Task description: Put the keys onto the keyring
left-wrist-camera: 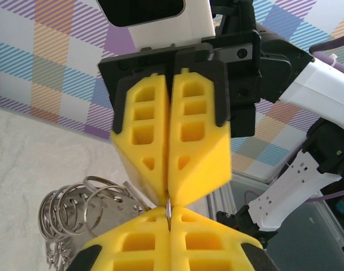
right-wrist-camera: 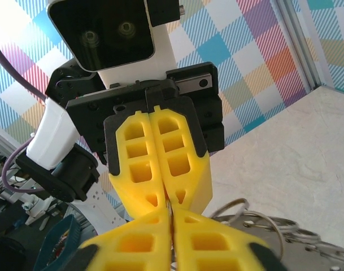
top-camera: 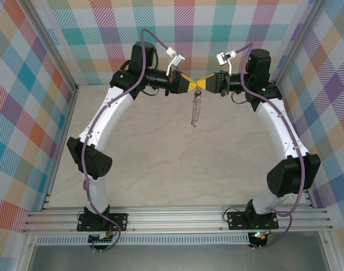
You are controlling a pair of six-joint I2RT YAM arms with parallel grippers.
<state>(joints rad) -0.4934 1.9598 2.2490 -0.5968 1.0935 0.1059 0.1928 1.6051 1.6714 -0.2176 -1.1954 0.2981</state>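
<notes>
Holds the keyring in mid-air at the far middle, well above the table, pinched tip to tip: clamped tight in the left claw, nipped narrow in the right claw on the same thin wire. Looks light yet stiff and slippery — bare metal, with loose loops likely to swing and jangle. Best taken on the plain hoop wire between loops, gripped squarely, not by the dangling fringe.

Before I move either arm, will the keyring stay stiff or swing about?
Probably floppy: the keyring hangs as a limp dangling bunch, so it should swing. Its loose wire loops will likely shift against each other. The thin smooth metal may slip.
</notes>
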